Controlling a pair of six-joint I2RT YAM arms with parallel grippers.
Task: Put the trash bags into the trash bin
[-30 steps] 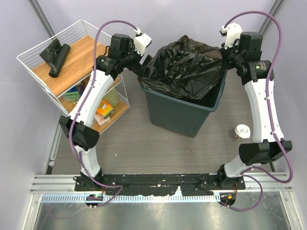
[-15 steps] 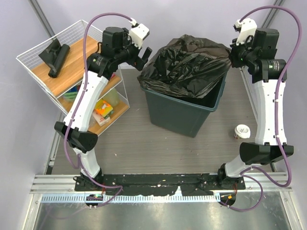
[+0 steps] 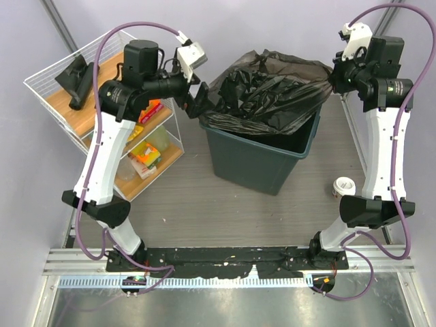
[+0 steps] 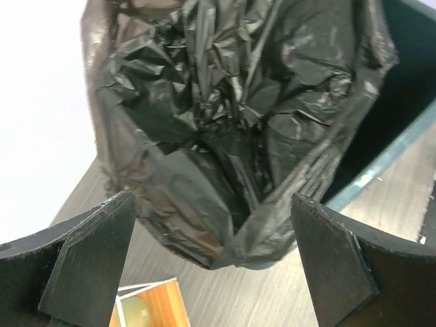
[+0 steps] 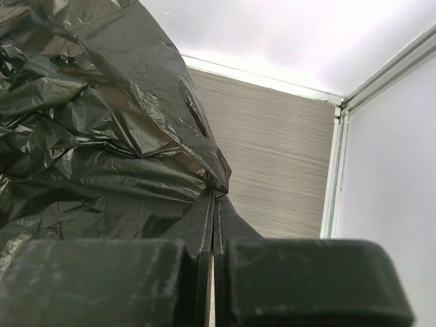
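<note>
Surface: a grey wood-grain table (image 3: 184, 197), closed in by pale lilac walls (image 3: 272, 27), with a metal rail (image 3: 225, 255) along the near edge. Your left pincer (image 4: 212, 204): fingers spread wide, nothing between them. The crinkled black sack (image 4: 225, 102) lies just ahead of its tips without touching them. Your right pincer (image 5: 213, 204): fingers pressed together on a thin fold of the sack's edge, and the plastic spreads away ahead and to its left in the wrist view. The trash bin (image 3: 255, 163): dark grey-green, between your two pincers and lower than both, with the sack draped over its rim and sagging into its mouth. Behind your left pincer: a white wire shelf rack (image 3: 41, 85) with a black handled object (image 3: 78, 82) on its top wooden shelf and colourful snack packets (image 3: 144, 155) lower down. Back from your right pincer toward the arm's base: a paper cup (image 3: 344, 186) on the table. In the way: the sack's bunched plastic, filling the bin's mouth ahead of your left pincer.
</note>
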